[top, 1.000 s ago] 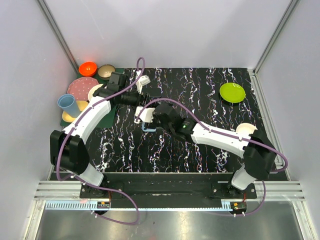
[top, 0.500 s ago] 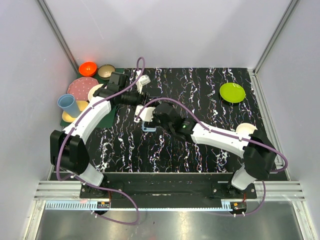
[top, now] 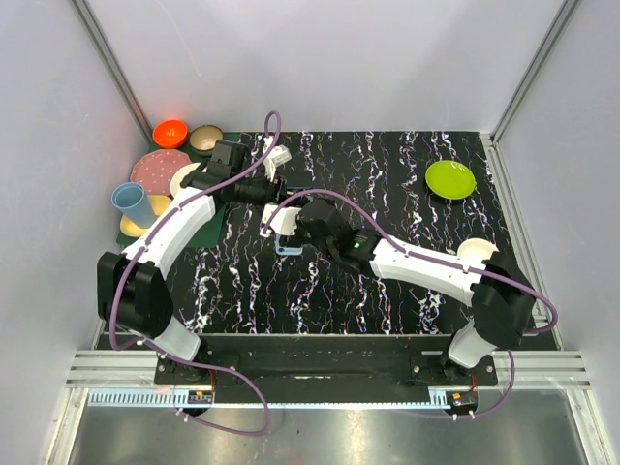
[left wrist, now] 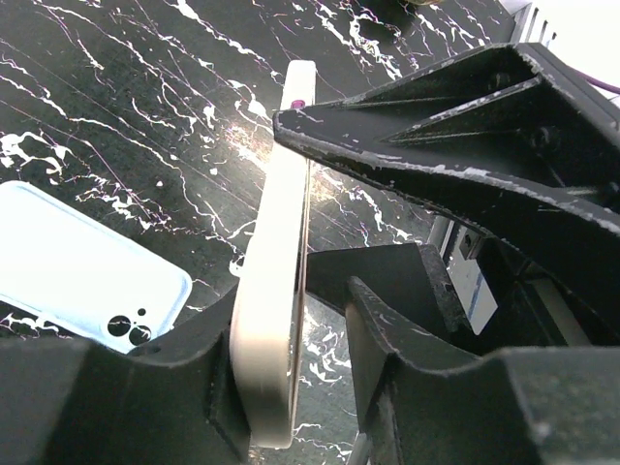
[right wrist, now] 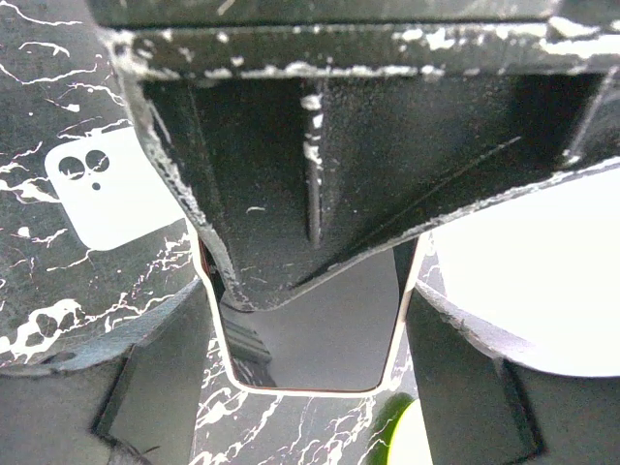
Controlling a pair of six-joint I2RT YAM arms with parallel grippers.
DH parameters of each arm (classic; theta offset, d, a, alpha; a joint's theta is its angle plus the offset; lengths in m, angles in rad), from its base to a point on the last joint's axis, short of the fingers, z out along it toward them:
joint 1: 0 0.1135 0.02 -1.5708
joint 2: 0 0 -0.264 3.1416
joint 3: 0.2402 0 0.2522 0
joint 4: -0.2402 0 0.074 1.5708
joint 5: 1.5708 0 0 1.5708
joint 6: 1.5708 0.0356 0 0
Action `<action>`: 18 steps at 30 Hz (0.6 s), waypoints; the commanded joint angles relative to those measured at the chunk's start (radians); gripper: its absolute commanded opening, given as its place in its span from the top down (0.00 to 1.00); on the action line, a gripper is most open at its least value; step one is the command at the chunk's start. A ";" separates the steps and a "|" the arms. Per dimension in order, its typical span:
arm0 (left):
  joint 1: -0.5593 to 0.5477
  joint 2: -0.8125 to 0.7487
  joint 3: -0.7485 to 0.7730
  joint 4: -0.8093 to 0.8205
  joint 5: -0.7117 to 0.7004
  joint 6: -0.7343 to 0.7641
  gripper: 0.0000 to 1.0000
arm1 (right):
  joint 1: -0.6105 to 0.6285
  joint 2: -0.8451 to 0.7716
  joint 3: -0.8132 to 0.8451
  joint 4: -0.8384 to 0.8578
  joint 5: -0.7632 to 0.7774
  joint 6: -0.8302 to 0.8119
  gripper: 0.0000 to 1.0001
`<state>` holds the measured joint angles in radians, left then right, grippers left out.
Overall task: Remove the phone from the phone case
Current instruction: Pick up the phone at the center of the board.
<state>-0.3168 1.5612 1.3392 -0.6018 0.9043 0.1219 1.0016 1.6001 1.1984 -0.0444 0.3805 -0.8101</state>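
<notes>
The phone, cream-edged with a dark screen, stands on edge above the table. My right gripper is shut on it across its width, both side edges against the fingers. My left gripper straddles its thickness. One of its fingers lies against the phone's back. A gap shows between the other finger and the screen. The pale blue phone case lies empty and flat on the table beside the phone, camera cut-outs showing. In the top view both grippers meet over the case.
A green plate sits at the back right and a white disc by the right arm. At the back left stand an orange bowl, a tan bowl, a pink plate and a blue cup.
Neither arm has visibly shifted in the top view. My left gripper's jaws have narrowed round the phone.
</notes>
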 commanded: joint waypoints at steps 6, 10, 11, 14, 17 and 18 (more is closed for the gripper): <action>-0.007 0.003 0.005 0.033 0.008 -0.001 0.69 | 0.014 -0.015 0.055 0.110 0.035 0.000 1.00; -0.007 0.008 0.005 0.033 0.002 -0.001 0.77 | 0.015 -0.017 0.055 0.115 0.034 0.000 1.00; -0.007 0.007 0.005 0.034 0.001 0.001 0.81 | 0.014 -0.019 0.055 0.115 0.035 0.002 1.00; -0.005 0.008 0.005 0.034 -0.005 -0.002 0.85 | 0.014 -0.019 0.052 0.113 0.034 0.002 1.00; -0.007 0.008 0.005 0.033 -0.007 -0.002 0.92 | 0.017 -0.022 0.055 0.112 0.034 0.002 1.00; -0.007 0.007 0.006 0.034 -0.008 -0.002 0.95 | 0.015 -0.020 0.055 0.113 0.034 0.003 1.00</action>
<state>-0.3153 1.5711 1.3392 -0.5926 0.8871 0.1226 1.0023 1.6001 1.1984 -0.0494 0.3847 -0.8093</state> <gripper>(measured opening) 0.179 0.783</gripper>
